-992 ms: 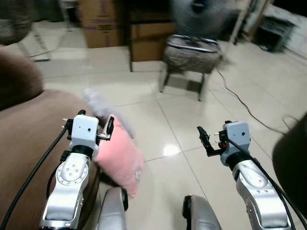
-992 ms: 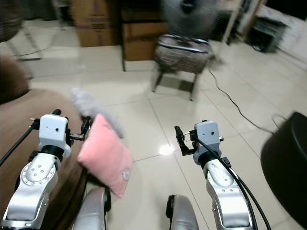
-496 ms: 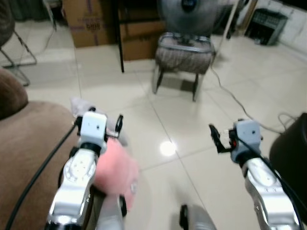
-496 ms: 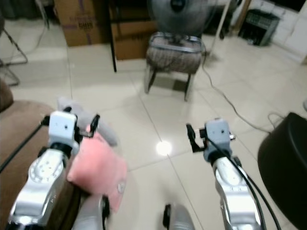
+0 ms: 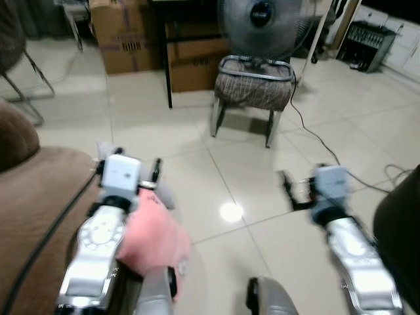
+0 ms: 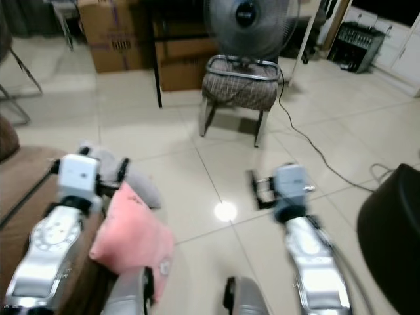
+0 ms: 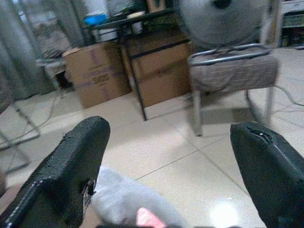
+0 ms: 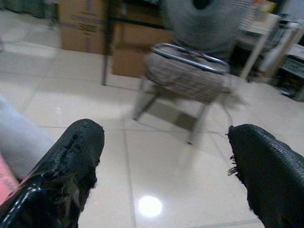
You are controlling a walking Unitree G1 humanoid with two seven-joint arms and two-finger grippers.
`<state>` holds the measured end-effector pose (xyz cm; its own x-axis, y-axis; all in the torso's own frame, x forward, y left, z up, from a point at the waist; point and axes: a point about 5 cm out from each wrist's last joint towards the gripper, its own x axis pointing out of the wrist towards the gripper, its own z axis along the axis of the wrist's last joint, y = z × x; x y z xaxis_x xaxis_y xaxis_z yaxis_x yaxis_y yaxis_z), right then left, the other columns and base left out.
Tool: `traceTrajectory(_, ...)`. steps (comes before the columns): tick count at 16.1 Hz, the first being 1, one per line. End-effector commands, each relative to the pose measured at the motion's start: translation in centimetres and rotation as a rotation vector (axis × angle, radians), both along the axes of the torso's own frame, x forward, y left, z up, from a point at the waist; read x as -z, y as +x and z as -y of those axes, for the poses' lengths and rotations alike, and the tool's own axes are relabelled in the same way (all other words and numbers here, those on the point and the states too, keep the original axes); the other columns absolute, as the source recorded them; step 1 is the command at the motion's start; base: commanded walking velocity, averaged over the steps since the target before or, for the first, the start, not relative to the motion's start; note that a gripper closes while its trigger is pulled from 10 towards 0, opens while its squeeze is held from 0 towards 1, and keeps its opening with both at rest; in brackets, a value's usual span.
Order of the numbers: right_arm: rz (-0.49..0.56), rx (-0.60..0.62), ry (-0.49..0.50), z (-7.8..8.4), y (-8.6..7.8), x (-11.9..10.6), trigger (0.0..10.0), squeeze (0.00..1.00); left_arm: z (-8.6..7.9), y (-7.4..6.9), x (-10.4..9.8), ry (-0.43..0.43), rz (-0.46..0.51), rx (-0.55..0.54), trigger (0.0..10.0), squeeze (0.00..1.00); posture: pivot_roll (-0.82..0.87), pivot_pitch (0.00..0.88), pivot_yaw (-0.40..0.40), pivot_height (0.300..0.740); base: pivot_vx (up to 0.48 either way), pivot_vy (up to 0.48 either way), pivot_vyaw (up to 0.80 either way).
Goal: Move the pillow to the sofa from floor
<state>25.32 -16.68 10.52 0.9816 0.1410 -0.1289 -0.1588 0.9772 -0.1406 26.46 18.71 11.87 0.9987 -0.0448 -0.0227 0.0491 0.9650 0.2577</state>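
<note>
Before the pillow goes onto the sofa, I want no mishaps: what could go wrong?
The pink pillow lies on the floor beside the sofa; it could slip when lifted. The left gripper is open in its wrist view, so there is no hold yet.

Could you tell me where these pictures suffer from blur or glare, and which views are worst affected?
Left eye view: the right claw and its arm are smeared by motion; the pink pillow is soft-edged. Both eye views: a bright ceiling-light glare spot on the glossy floor tiles. Left wrist view: the fan and chair are blurred. Right wrist view: the background is similarly hazy.
</note>
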Motion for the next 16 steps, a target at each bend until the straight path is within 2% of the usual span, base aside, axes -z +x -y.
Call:
traceTrajectory(1, 0.007, 0.024, -0.019, 0.96, -0.05, -0.26, 10.0, 0.00, 0.61, 0.06, 0.01, -0.005, 0.001, 0.026, 10.0, 0.25, 0.01, 0.000, -0.025, 0.605, 0.304, 0.000, 0.00)
traceTrajectory(12, 0.004, 0.010, -0.006, 0.61, -0.15, -0.30, 10.0, 0.00, 0.43, -0.17, 0.17, 0.004, -0.004, 0.018, 10.0, 0.24, 0.02, 0.000, -0.028, 0.605, 0.300, 0.000, 0.00)
traceTrajectory(16, -0.010, 0.001, -0.002, 0.60, -0.05, -0.17, 10.0, 0.00, 0.55, -0.14, 0.25, 0.007, -0.005, 0.010, 10.0, 0.23, 0.02, 0.000, -0.030, 0.605, 0.000, 0.000, 0.00)
